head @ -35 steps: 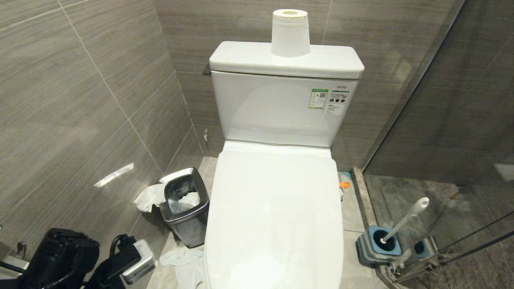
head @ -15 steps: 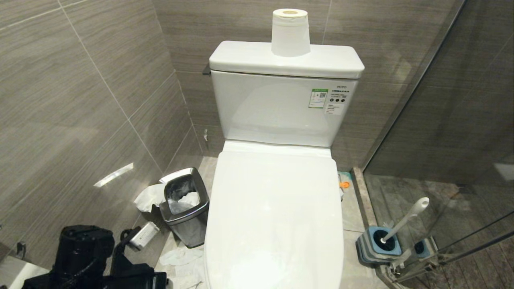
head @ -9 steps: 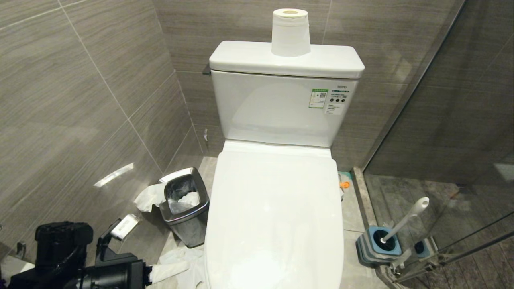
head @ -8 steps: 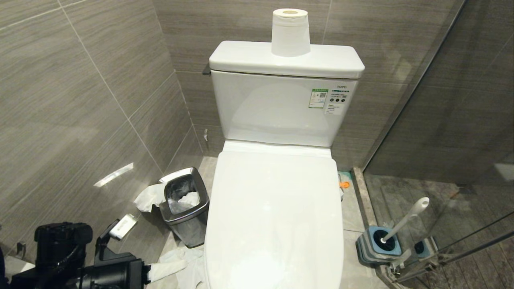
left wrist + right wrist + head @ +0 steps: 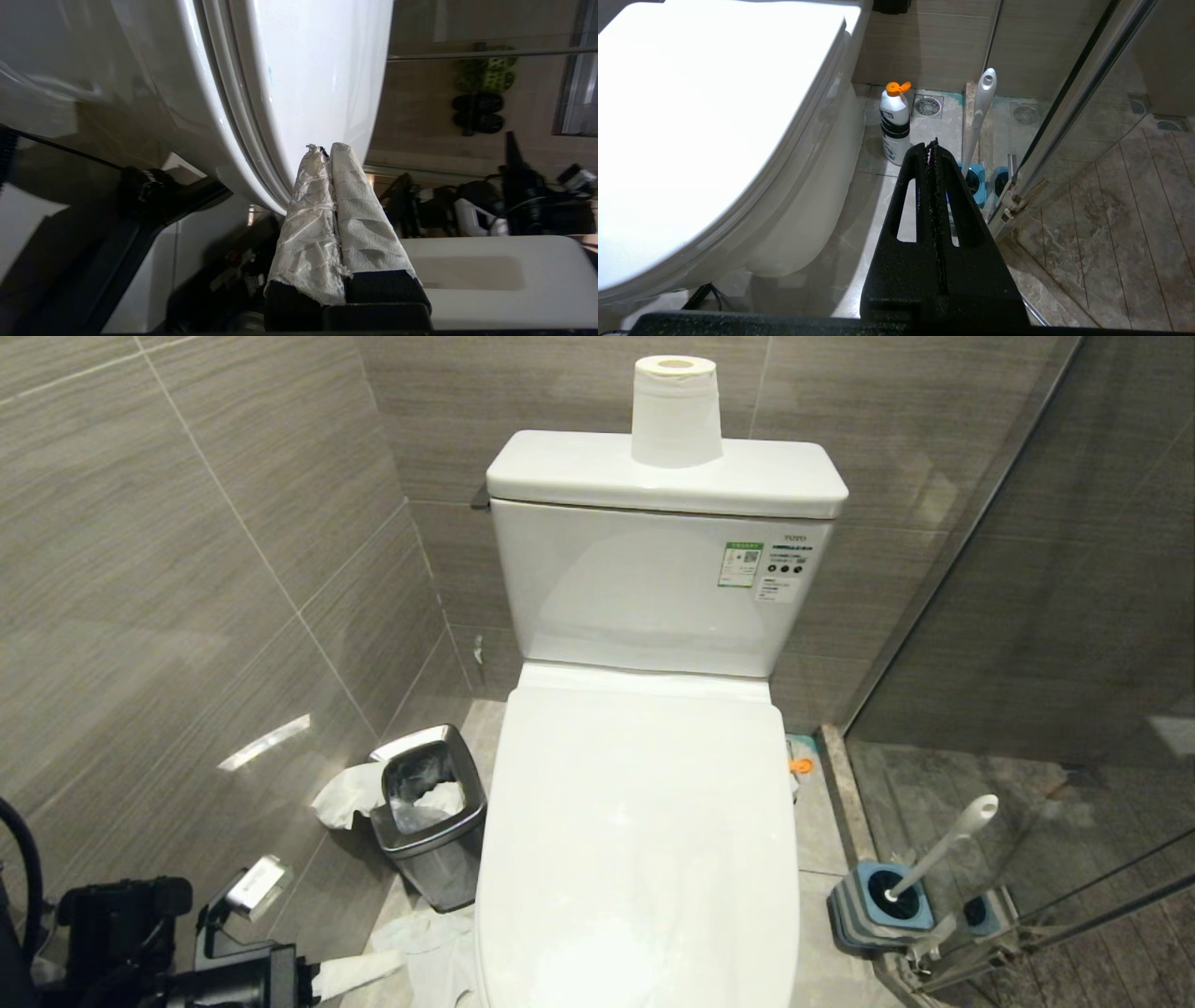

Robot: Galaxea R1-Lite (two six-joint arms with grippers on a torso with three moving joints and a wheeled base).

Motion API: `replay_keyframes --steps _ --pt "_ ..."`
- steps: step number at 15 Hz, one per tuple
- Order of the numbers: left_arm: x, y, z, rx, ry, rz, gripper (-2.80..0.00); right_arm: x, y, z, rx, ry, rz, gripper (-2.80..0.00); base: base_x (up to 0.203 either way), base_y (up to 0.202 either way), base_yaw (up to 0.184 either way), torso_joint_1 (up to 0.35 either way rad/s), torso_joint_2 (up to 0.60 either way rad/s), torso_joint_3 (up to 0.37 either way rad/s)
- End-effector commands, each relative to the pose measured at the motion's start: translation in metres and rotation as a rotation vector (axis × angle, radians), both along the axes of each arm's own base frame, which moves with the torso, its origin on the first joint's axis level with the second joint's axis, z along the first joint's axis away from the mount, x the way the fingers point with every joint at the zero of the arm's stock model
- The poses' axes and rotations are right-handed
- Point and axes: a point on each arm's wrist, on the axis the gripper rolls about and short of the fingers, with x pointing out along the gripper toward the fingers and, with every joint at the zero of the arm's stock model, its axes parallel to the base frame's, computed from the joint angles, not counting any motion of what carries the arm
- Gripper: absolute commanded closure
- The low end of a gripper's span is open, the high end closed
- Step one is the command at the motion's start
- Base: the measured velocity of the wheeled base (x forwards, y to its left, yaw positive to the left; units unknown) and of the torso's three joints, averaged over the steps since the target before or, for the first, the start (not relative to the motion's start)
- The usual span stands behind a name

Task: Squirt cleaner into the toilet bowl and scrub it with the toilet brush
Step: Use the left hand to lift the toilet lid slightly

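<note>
The white toilet bowl [image 5: 644, 840] stands in the middle with its lid down, so the basin is hidden. The toilet brush [image 5: 945, 845] leans in its grey-and-blue holder [image 5: 878, 905] on the floor at the toilet's right. My left gripper [image 5: 397, 961], fingers wrapped in white paper, is shut and empty, low at the toilet's left front. In the left wrist view its tips [image 5: 327, 148] sit close to the lid edge [image 5: 261, 116]. My right gripper [image 5: 931, 144] is shut and empty, hanging over the floor near the brush handle [image 5: 983, 107]. The cleaner liquid stands on the floor at the toilet's right.
A white bottle with an orange cap [image 5: 895, 123] stands on the floor between toilet and brush holder. A steel waste bin [image 5: 429, 812] and loose tissue [image 5: 425, 933] lie left of the toilet. A paper roll [image 5: 675, 411] sits on the tank. A glass shower partition [image 5: 1074, 709] closes the right side.
My left arm has swung and sunk toward the lower left corner of the head view, and its paper-wrapped fingers now point at the toilet's side. Everything else is still.
</note>
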Motion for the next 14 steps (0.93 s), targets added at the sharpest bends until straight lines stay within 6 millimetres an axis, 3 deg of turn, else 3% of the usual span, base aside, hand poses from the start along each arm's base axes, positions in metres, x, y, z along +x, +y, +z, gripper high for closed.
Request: replay_keyframes --steps 1,10,14 --pt "0.002 0.006 -0.003 -0.024 0.034 0.031 0.00 0.000 0.000 0.000 0.000 0.001 0.000 0.00 0.000 0.000 0.000 0.000 0.00 0.000" --pt "-0.006 0.051 -0.008 -0.080 0.008 0.195 0.00 0.000 0.000 0.000 0.000 0.000 0.000 0.00 0.000 0.000 0.000 0.000 0.00 0.000" --pt "-0.006 0.050 -0.026 -0.108 0.088 0.180 0.00 0.000 0.000 0.000 0.000 0.001 0.000 0.00 0.000 0.000 0.000 0.000 0.00 0.000"
